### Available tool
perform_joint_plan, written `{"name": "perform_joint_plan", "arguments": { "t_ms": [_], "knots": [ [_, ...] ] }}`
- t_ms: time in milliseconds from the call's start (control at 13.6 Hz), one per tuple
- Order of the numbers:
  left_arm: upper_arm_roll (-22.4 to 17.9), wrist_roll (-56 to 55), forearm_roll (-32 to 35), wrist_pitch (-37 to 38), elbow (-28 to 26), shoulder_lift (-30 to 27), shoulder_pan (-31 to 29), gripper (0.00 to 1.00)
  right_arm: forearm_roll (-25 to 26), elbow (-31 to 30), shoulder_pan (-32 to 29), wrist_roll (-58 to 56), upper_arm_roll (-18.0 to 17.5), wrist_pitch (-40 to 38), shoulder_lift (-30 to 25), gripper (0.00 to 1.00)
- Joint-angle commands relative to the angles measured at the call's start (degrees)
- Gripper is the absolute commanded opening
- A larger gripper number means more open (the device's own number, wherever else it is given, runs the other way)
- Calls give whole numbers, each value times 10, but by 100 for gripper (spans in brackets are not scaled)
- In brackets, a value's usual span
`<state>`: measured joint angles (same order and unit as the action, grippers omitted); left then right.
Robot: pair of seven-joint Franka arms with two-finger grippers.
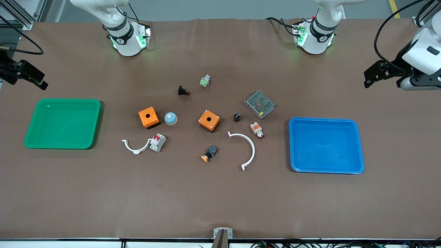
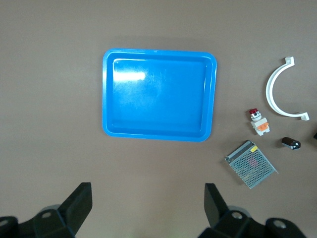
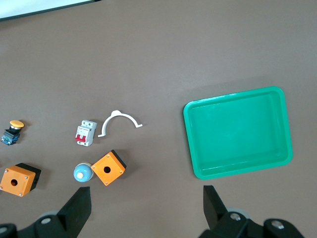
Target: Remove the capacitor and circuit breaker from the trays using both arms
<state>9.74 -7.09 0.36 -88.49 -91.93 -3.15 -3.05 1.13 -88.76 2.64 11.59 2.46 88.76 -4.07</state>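
The capacitor (image 1: 236, 117) is a tiny black cylinder on the table between an orange box (image 1: 209, 120) and a metal mesh unit (image 1: 259, 104). It also shows in the left wrist view (image 2: 291, 144). The breaker (image 1: 157, 142) is a white block with red levers, lying against a white curved clip (image 1: 135, 147). It also shows in the right wrist view (image 3: 85, 133). My left gripper (image 1: 368, 80) (image 2: 147, 206) is open and empty, high over the table's end by the blue tray (image 1: 292, 144). My right gripper (image 1: 41, 82) (image 3: 146, 206) is open and empty, high over the end by the green tray (image 1: 29, 137).
A second orange box (image 1: 149, 117), a blue dome (image 1: 170, 118), a black part with a red tip (image 1: 183, 91), an orange-capped switch (image 1: 209, 154), a white-and-orange indicator (image 1: 257, 129), a second white clip (image 1: 248, 151) and a small green part (image 1: 205, 81) lie mid-table.
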Motion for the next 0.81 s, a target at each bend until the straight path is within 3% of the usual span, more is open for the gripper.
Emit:
{"name": "perform_joint_plan", "arguments": {
  "t_ms": [0, 368, 736],
  "knots": [
    [6, -14, -12, 43, -2, -11, -4, 100, 7, 9, -8, -5, -6, -9, 4, 100],
    [4, -7, -4, 52, 47, 9, -6, 100, 7, 1, -8, -10, -6, -8, 4, 100],
    [3, -13, -3, 55, 44, 19, -4, 100, 7, 1, -9, -11, -5, -9, 3, 100]
  ]
}}
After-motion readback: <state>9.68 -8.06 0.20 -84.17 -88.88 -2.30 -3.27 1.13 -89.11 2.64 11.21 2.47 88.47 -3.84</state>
